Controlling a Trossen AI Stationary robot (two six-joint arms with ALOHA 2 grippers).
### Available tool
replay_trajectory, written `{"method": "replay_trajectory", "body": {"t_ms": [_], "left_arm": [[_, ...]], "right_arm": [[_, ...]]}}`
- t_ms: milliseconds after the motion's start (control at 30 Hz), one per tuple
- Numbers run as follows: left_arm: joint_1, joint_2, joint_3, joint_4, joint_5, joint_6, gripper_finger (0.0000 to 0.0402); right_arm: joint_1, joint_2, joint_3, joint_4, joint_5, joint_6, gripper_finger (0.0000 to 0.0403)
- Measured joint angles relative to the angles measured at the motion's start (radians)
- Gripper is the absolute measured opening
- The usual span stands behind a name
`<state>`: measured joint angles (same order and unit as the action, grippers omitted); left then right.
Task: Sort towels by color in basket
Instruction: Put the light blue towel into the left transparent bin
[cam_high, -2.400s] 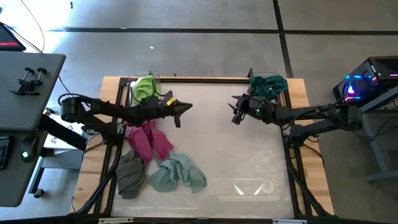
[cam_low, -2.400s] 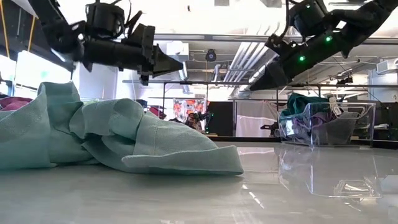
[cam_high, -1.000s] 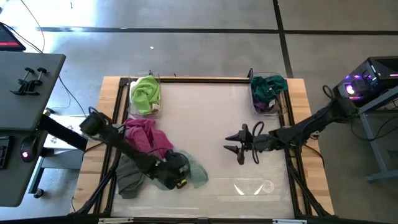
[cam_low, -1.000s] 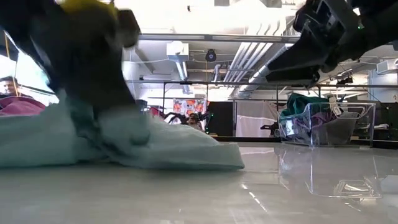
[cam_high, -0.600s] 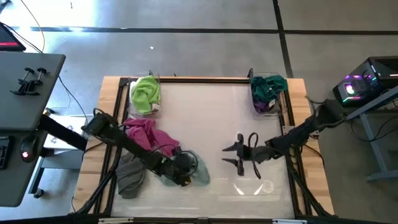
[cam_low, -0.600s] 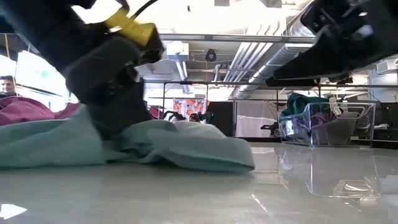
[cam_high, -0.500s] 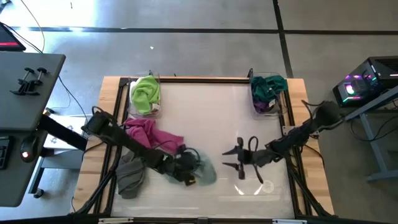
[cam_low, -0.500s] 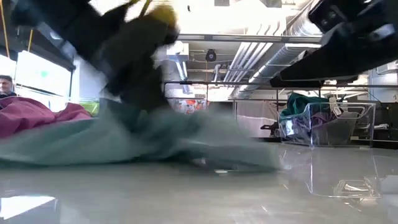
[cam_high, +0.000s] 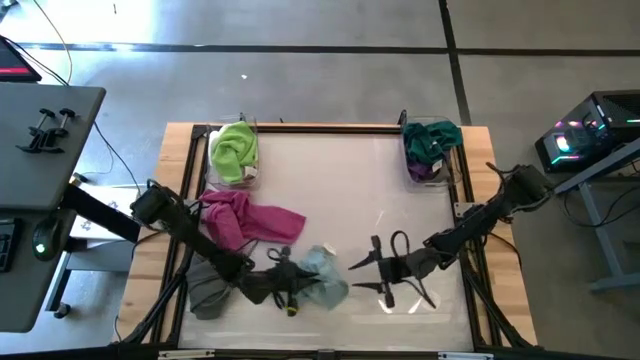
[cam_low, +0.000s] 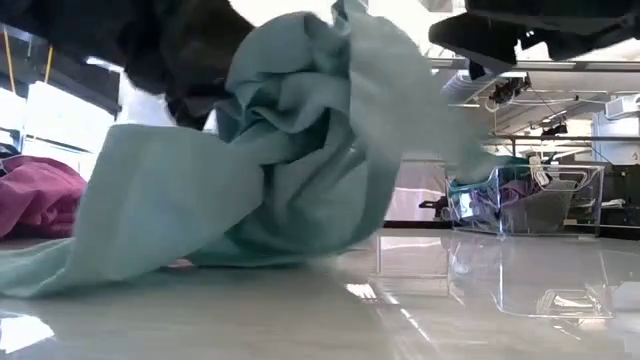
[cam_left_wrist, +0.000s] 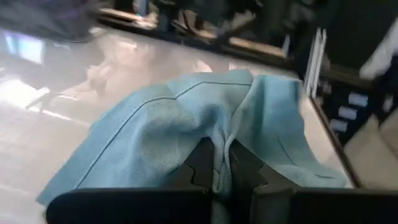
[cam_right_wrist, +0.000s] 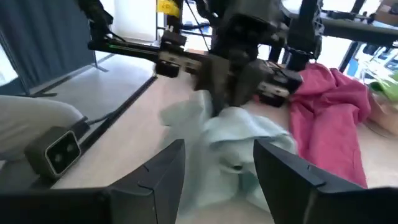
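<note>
The left end effector (cam_high: 296, 283) is clamped on a fold of the soft mint cloth (cam_high: 322, 278), near the 6 o'clock edge of the glossy pale surface (cam_high: 330, 180); in the low view that cloth (cam_low: 270, 150) is bunched and partly lifted, one end trailing on the surface. The right end effector (cam_high: 362, 275) hovers just beside it at 3 o'clock, its fingers (cam_right_wrist: 163, 168) spread apart and holding nothing. A crumpled magenta cloth (cam_high: 245, 220) and a grey-brown cloth (cam_high: 207, 287) lie toward 9 o'clock. A lime green cloth (cam_high: 234, 150) fills the clear bin at 11 o'clock; a dark green cloth (cam_high: 432, 140) tops the bin at 1 o'clock.
</note>
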<state>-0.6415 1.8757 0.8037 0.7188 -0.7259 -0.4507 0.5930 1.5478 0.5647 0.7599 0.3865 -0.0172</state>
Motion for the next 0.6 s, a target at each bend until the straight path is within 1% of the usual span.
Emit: {"method": "replay_trajectory", "body": {"t_ms": [67,133,200,300,400,467,500,600], "left_arm": [[-0.018,0.005,-0.061,0.083,-0.049,-0.042,0.0006],[-0.027,0.017,-0.108,0.144,-0.061,-0.065,0.0006],[-0.037,0.017,-0.146,0.196,-0.083,-0.069,0.0006],[-0.038,0.015,-0.178,0.24,-0.091,-0.096,0.0006],[-0.038,0.024,-0.183,0.256,-0.078,-0.107,0.0006],[-0.04,0.023,-0.184,0.262,-0.068,-0.105,0.0006],[-0.04,0.026,-0.181,0.261,-0.055,-0.106,0.0008],[-0.04,0.025,-0.186,0.259,-0.031,-0.106,0.0027]], "right_arm": [[-0.01,0.043,0.058,-0.008,-0.004,-0.006,0.0195],[-0.033,0.098,0.118,-0.039,0.003,0.015,0.0211],[-0.057,0.166,0.196,-0.074,-0.018,0.012,0.023],[-0.088,0.271,0.313,-0.183,-0.023,0.021,0.0253],[-0.105,0.35,0.422,-0.325,-0.022,0.043,0.0257],[-0.115,0.394,0.48,-0.376,-0.023,0.047,0.0245],[-0.115,0.412,0.501,-0.403,-0.023,0.043,0.0232],[-0.115,0.45,0.546,-0.444,-0.024,0.039,0.017]]}}
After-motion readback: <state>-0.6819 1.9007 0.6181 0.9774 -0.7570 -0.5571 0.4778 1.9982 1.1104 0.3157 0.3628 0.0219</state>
